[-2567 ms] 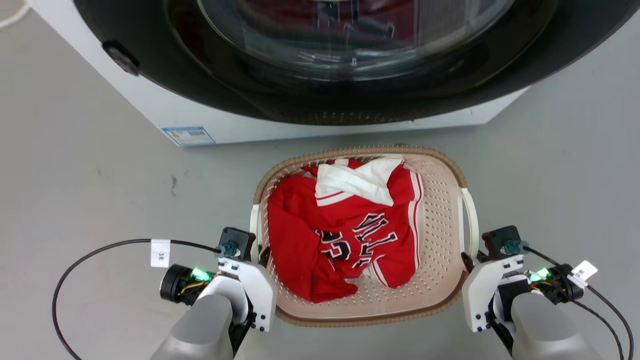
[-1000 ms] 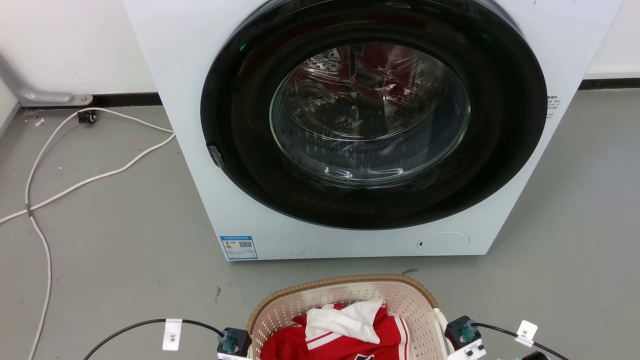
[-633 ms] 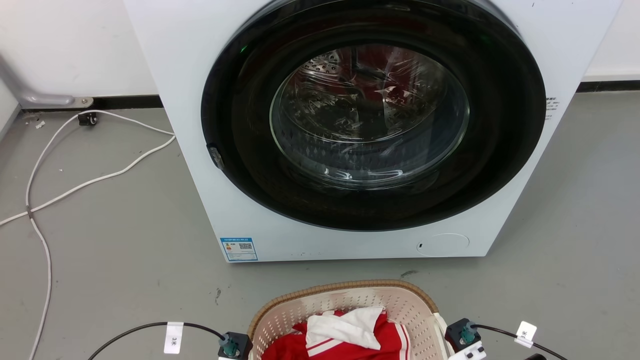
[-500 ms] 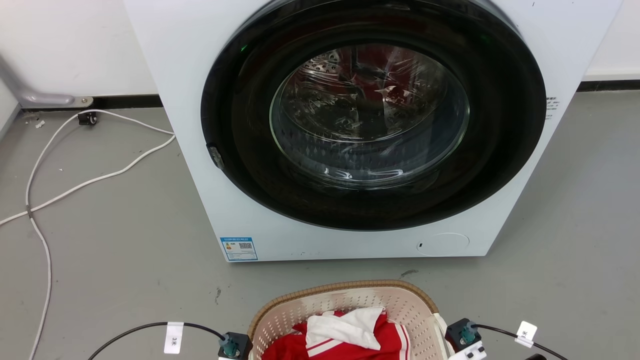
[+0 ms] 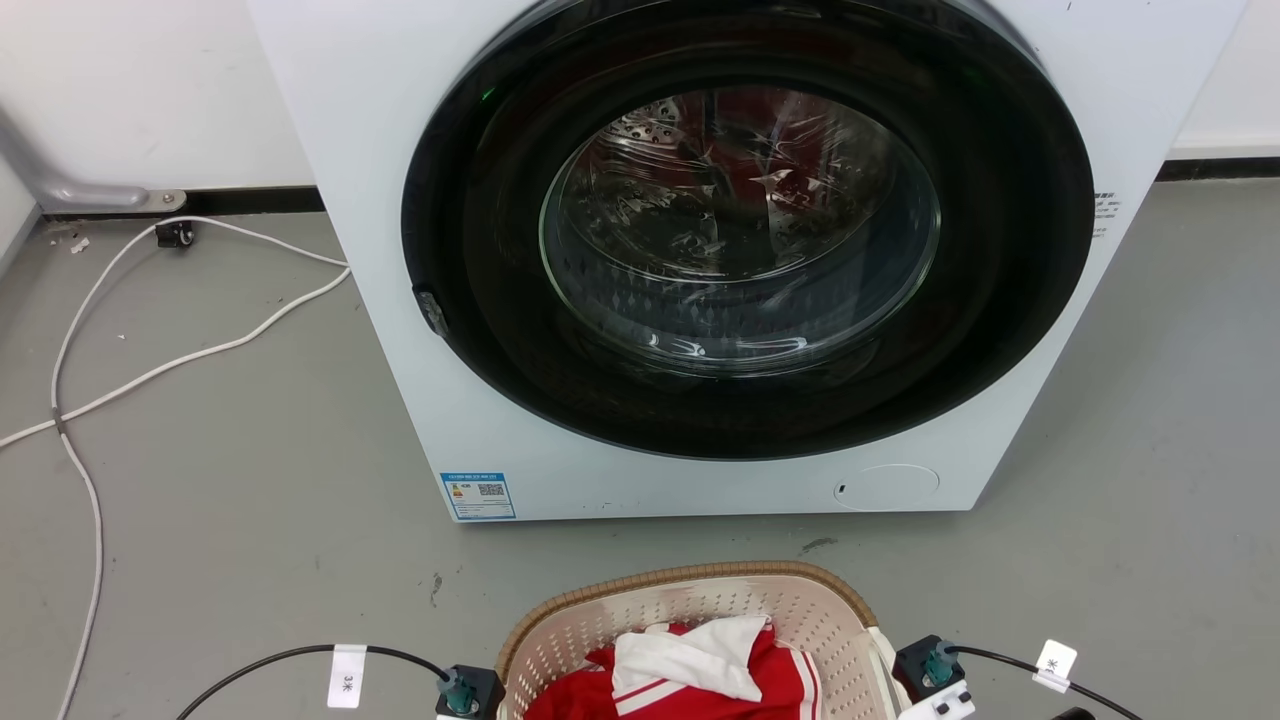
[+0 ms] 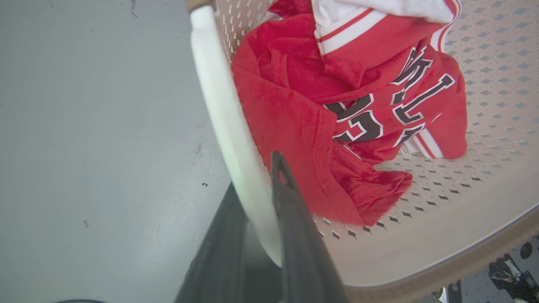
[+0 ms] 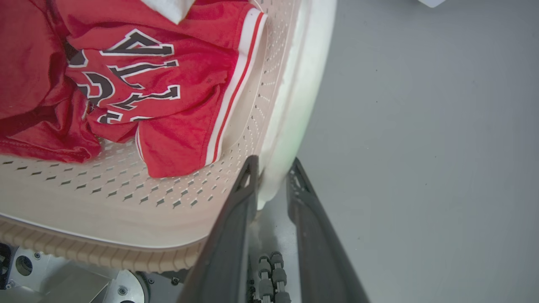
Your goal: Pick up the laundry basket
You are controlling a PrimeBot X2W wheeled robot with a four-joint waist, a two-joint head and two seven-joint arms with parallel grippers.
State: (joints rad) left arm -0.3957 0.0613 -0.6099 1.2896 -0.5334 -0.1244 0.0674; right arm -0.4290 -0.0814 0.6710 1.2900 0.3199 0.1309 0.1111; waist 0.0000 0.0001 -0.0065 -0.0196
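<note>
- Grey floor [image 5: 200, 520], washing machine [image 5: 340, 150] behind: my left gripper [image 6: 254, 181] and right gripper [image 7: 273, 168] each pinch a handle [image 6: 219, 105] of the laundry basket [image 5: 600, 628].
- Uneven lifting could slip a handle, tipping it.

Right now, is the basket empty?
No, a red jersey lies bunched inside the basket.

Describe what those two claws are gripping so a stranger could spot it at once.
Find the big white washing machine with the round dark door; right in front of it is the laundry basket, with the left claw and right claw each closed on a white side handle. It alone is cream and hole-dotted, with a brown woven-look rim and a red jersey inside.
</note>
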